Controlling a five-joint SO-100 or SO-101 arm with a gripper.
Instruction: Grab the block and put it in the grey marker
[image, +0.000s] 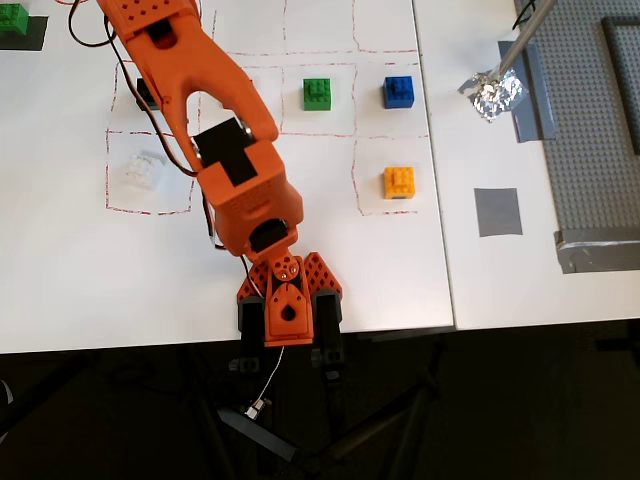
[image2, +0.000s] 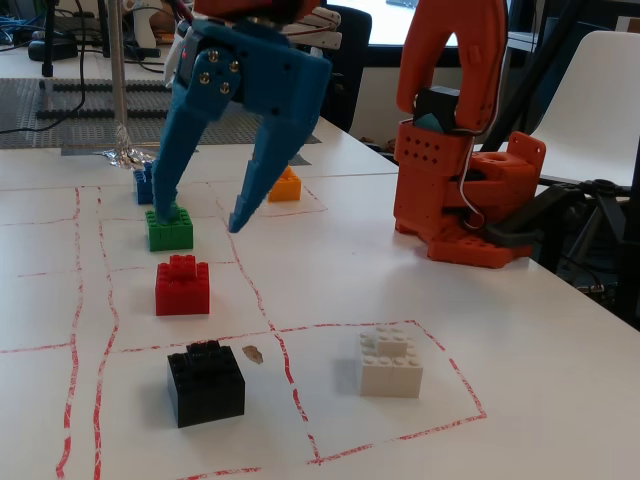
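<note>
We see the gripper (image2: 197, 218) hanging spread wide above the red block (image2: 182, 285), with clear air between them. The green brick (image2: 169, 227) stands off to one side of the block, the black brick (image2: 205, 382) to the other; bare table flanks the row.

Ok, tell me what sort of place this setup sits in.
Probably a robotics lab or workshop. In the fixed view, a second, white gripper sits on a back bench beside cables, and the white table carries a hand-drawn red grid with toy bricks set out in its cells.
</note>
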